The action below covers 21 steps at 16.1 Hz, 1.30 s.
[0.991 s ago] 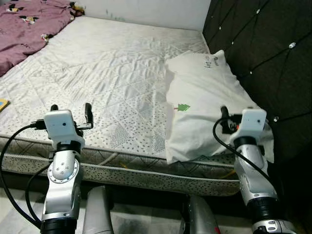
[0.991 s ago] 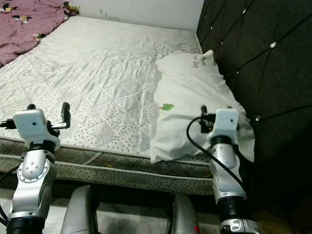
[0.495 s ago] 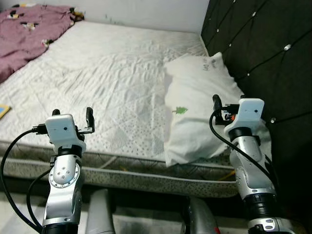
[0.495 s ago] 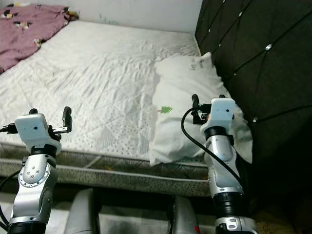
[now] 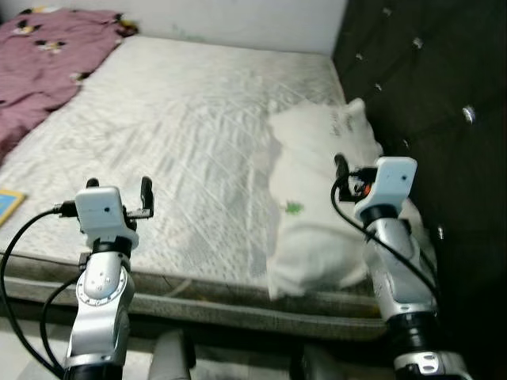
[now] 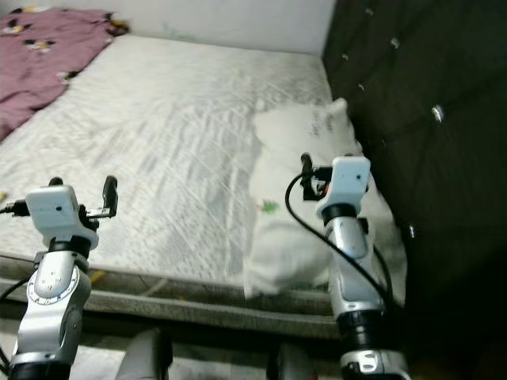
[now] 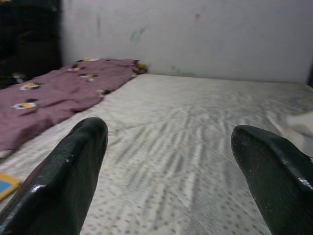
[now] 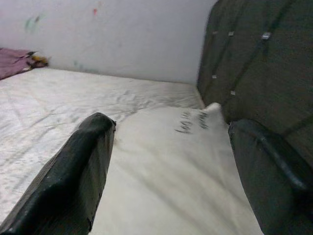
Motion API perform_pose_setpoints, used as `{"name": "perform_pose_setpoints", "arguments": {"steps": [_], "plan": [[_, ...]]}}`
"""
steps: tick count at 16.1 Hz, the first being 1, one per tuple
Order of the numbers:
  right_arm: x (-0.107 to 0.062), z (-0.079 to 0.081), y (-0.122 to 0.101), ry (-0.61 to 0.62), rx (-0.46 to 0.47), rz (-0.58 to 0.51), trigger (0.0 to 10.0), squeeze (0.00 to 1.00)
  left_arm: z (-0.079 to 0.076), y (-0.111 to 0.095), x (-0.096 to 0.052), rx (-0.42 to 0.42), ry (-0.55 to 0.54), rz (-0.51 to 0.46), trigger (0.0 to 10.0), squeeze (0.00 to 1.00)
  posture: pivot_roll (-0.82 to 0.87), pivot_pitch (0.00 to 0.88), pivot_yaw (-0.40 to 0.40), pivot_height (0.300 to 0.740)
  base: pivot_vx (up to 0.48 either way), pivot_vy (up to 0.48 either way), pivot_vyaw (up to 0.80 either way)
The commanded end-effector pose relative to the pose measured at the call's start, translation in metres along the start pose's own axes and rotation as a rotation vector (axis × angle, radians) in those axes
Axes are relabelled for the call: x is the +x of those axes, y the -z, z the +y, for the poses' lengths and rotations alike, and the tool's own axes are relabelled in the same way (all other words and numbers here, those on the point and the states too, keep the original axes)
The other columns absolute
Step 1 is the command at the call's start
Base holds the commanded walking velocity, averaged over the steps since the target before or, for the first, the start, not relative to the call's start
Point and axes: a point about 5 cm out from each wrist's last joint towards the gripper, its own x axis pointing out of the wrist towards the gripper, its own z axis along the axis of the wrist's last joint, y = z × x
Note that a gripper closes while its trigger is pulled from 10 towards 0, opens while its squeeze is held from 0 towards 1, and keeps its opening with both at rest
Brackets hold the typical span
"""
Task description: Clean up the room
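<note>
A white pillow (image 5: 315,146) with a small green tree print lies on the right side of the white mattress (image 5: 182,119), against the black tufted headboard (image 5: 428,71). My right gripper (image 8: 170,125) is open and hovers well above the near half of the pillow, holding nothing. My left gripper (image 7: 168,129) is open too, raised over the near edge of the mattress with nothing between its fingers (image 5: 146,190). A crumpled purple blanket (image 5: 40,47) lies at the far left of the bed.
A flat yellow and blue item (image 5: 8,204) rests at the left edge of the mattress. A white wall (image 7: 195,34) runs behind the bed. The headboard closes off the right side. The eye views are slightly blurred.
The whole picture has shifted, so the camera moved. My right gripper now reaches further over the pillow. The left gripper is higher than before.
</note>
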Motion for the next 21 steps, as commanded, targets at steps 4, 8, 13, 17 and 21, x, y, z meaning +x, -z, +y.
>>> {"name": "perform_pose_setpoints", "arguments": {"steps": [4,8,13,17,21], "plan": [[0.002,-0.002,-0.005,0.010,-0.027,-0.002,10.0,0.00,-0.012,0.000,-0.002,-0.020,0.019,0.005,10.0,0.00,0.00,0.000,-0.080,0.735,0.000,0.000,0.00],[-0.006,-0.014,0.005,0.066,-0.009,0.042,10.0,1.00,-0.018,0.000,-0.001,-0.028,0.043,0.011,10.0,0.00,-0.01,0.000,-0.069,0.740,0.000,0.000,0.00],[-0.008,-0.008,0.014,0.067,-0.025,0.079,10.0,0.00,-0.015,0.002,-0.001,-0.038,0.006,0.026,10.0,0.00,-0.01,0.000,-0.077,0.740,0.000,0.000,0.00],[-0.010,-0.008,0.019,0.074,-0.020,0.108,10.0,0.00,-0.018,0.005,-0.004,-0.075,0.004,0.047,10.0,0.00,-0.01,0.000,-0.068,0.740,0.000,0.000,-0.51],[-0.008,-0.008,0.018,0.076,-0.018,0.105,10.0,0.00,-0.020,0.003,0.000,-0.074,0.014,0.039,10.0,0.00,-0.01,0.000,-0.066,0.740,0.000,0.000,-0.80]]}}
